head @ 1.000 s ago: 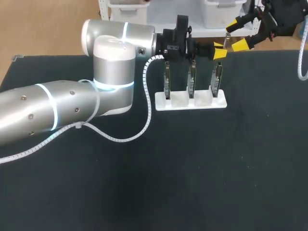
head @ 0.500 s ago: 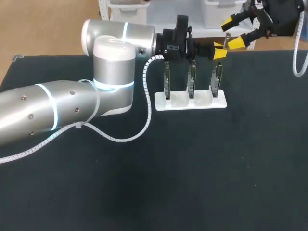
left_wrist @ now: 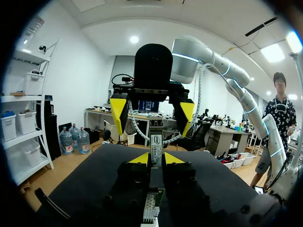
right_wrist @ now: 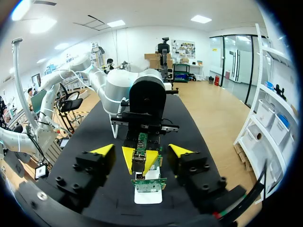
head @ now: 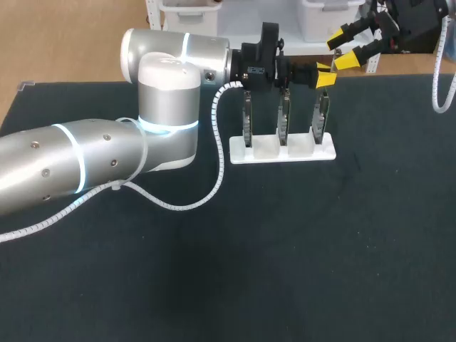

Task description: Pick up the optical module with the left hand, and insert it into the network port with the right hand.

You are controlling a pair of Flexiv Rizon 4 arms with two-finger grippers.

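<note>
Left tool (head: 326,75) is clamped on the optical module (left_wrist: 156,142) at the white stand (head: 281,153); right tool (head: 344,48), fingers apart, probably must next close squarely around it.

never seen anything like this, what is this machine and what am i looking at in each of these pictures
These are two robot arms at a black table. The head view looks down from above; the other two pictures come from a camera on each wrist. On the table stands a white holder with three upright circuit boards. The left end effector, yellow-tipped, is shut on a slim piece, apparently the optical module, above the rightmost circuit board. The right end effector hangs open just beyond, holding nothing.
</note>
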